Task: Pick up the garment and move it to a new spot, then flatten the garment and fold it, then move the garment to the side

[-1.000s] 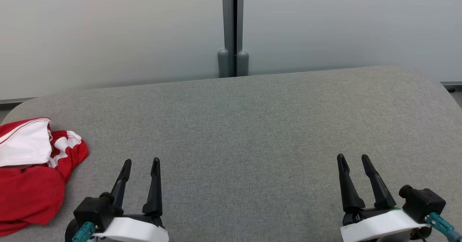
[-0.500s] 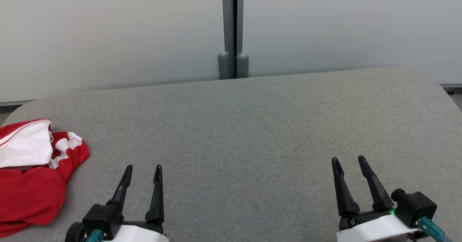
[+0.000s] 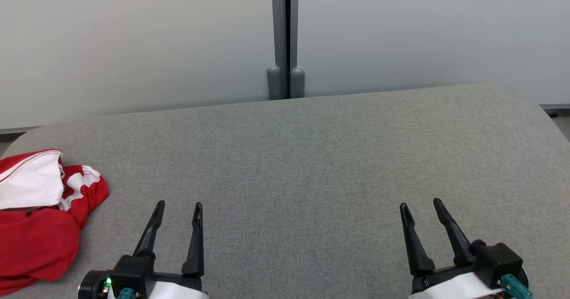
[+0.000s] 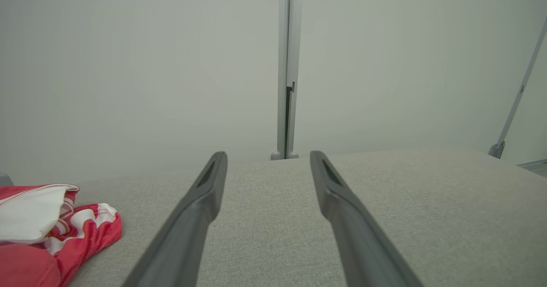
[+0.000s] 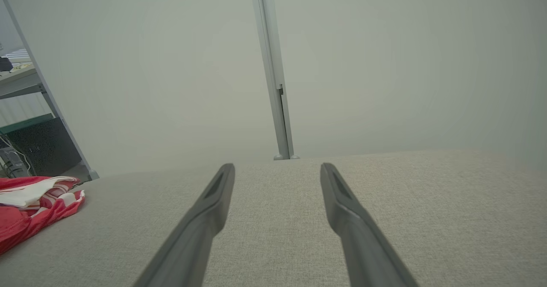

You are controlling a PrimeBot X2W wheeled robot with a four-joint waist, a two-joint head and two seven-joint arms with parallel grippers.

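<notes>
A crumpled red-and-white garment [image 3: 40, 219] lies heaped at the table's left edge.

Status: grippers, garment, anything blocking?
Left gripper open, empty. Right gripper open, empty. Red-and-white garment crumpled at left edge of table, untouched. No obstacle seen on the way to it.

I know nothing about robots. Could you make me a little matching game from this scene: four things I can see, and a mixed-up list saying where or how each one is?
Things:
1. garment
2. left gripper
3. right gripper
4. grey post

Descriptions:
A. open and empty, at the lower right of the head view
B. upright, behind the far edge of the table
C. crumpled, red and white, at the table's left edge
D. open and empty, at the lower left, the one nearer the garment

Pairs: 1-C, 2-D, 3-A, 4-B.
</notes>
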